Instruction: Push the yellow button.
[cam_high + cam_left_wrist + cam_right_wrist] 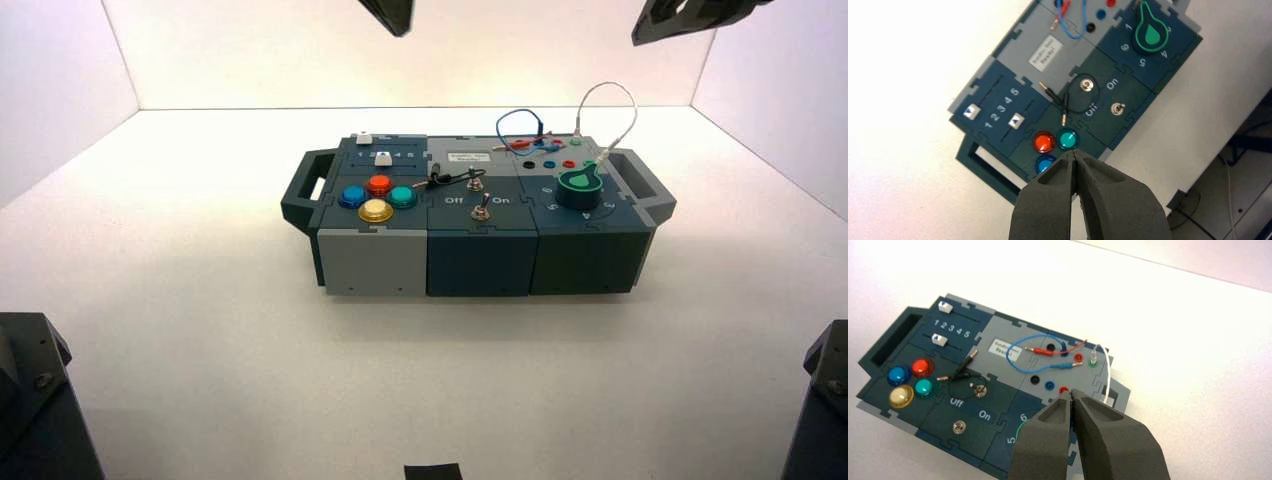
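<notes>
We hold our left hand [1075, 155], fingers pressed closed to make one blunt tip, high above the yellow button [376, 210] at the box's [480, 262] front-left corner; our right hand [1071, 395] hovers closed too.

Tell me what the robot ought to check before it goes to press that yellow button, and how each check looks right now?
1. Yellow button in view and uncovered, at the front of the four round buttons on the box's left end: ok.
2. Neighbours told apart: orange-red button behind it, blue button and teal button at its sides: ok.
3. Left gripper shut to a narrow tip for pushing: ok.
4. Left gripper lined up over the yellow button: cannot tell; its fingers hide that button in the left wrist view.
5. Right gripper out of the way, above the box's right part, shut: ok.
6. Black wire clear of the buttons: ok.
</notes>
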